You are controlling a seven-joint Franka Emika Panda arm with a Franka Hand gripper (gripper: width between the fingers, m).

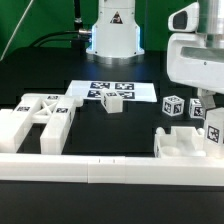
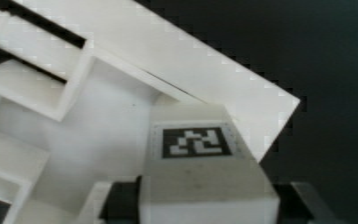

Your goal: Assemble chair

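Observation:
In the wrist view my gripper [image 2: 211, 198] is shut on a square white chair leg [image 2: 197, 165] with a black-and-white tag on its long side face. A dark finger [image 2: 130, 196] presses on each side of it. Behind the leg lies a white slotted chair panel [image 2: 87, 90]. In the exterior view the gripper [image 1: 210, 112] hangs at the right edge under its white housing. The tagged leg [image 1: 214, 130] sits in it, standing in the corner of a white blocky chair part [image 1: 183, 146]. Another slotted panel assembly [image 1: 40, 115] lies at the exterior view's left.
The marker board [image 1: 140, 92] lies mid-table with a small tagged cube [image 1: 113, 100] just in front of it. Two tagged cubes [image 1: 172, 105] stand close to the gripper. A long white rail [image 1: 100, 170] runs along the front. The robot base [image 1: 112, 30] stands at the back.

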